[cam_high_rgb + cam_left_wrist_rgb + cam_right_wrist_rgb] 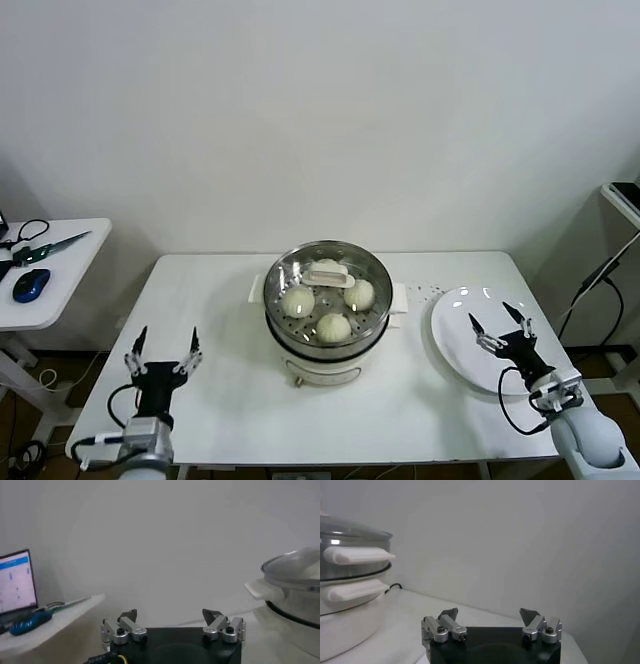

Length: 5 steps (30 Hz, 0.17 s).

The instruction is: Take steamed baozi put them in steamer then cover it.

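Buns [333, 327] sit inside the steamer [325, 345] under the lid [328, 283], between both grippers; left gripper [163, 346] and right gripper [500, 319] stand well apart from it, jaws spread, empty.

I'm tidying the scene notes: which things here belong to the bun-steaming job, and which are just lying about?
Job:
- steamed baozi, four, inside the steamer
- steamer
- cover, on the steamer

Lying about:
- white plate, bare
- blue mouse, on the side table
- cables, on the side table
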Motion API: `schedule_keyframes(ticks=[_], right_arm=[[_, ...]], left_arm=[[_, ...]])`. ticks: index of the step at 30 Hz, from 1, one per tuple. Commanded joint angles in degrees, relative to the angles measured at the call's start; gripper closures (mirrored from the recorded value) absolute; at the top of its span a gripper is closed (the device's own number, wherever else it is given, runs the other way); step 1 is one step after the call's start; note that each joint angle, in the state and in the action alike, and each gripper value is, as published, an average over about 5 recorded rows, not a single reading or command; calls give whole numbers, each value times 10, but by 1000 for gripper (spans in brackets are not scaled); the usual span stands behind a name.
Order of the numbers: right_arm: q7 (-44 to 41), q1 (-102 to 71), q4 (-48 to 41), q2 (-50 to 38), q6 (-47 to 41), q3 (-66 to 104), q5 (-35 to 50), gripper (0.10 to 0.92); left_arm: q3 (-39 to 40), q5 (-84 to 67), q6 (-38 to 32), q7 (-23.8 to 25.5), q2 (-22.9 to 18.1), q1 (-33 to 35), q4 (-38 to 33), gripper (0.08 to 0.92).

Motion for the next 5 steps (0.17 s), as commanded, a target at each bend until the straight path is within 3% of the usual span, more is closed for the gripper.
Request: schedule_keyframes(ticks=[1,5], right_arm=[[-3,-13,-1,4,5,4,9,203],[-4,-18,-7,6,11,4,7,203]], left_arm=[[-37,-67,-88,32,-20,35,18,177],[-38,-62,-90,39,-20,38,15,177]])
